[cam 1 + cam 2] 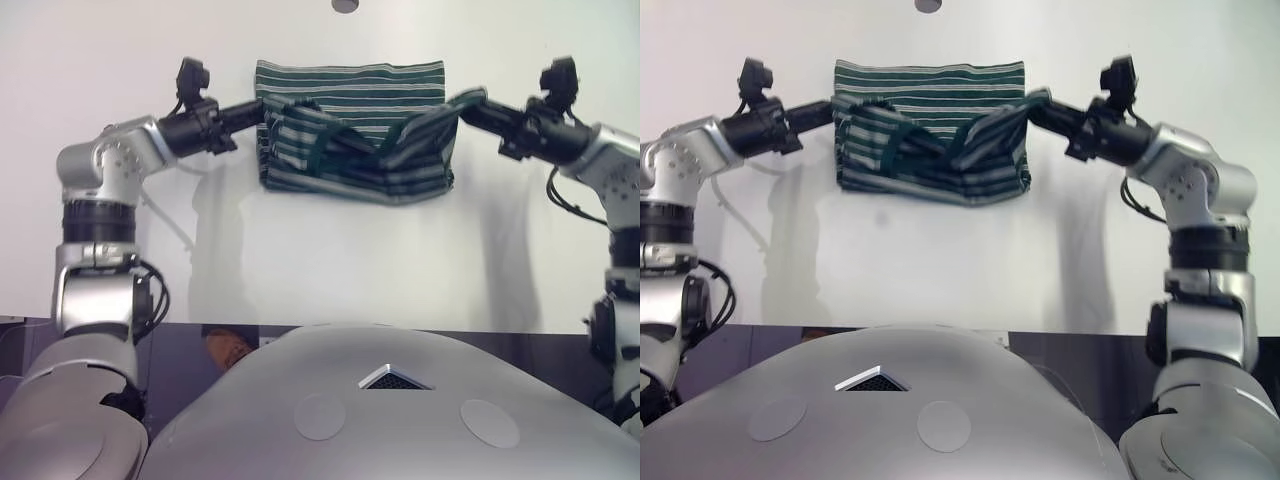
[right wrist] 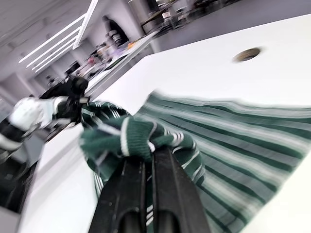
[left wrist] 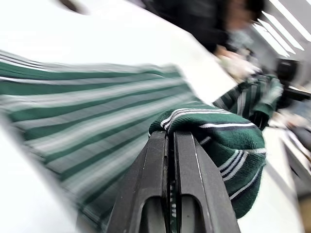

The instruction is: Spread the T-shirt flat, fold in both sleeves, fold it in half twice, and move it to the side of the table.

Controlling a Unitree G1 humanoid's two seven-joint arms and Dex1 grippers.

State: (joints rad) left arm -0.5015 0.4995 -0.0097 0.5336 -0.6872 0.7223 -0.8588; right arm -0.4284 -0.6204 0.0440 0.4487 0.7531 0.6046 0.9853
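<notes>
My left gripper is clamped on a bunched corner of the striped T-shirt, and my right gripper is clamped on the opposite corner, with the lifted cloth sagging between them. The shirt lies toward the far side of the white table, long axis left to right, spanning fingertip to fingertip. Neither arm is nearer, so I judge the fold needs both moving together.
</notes>
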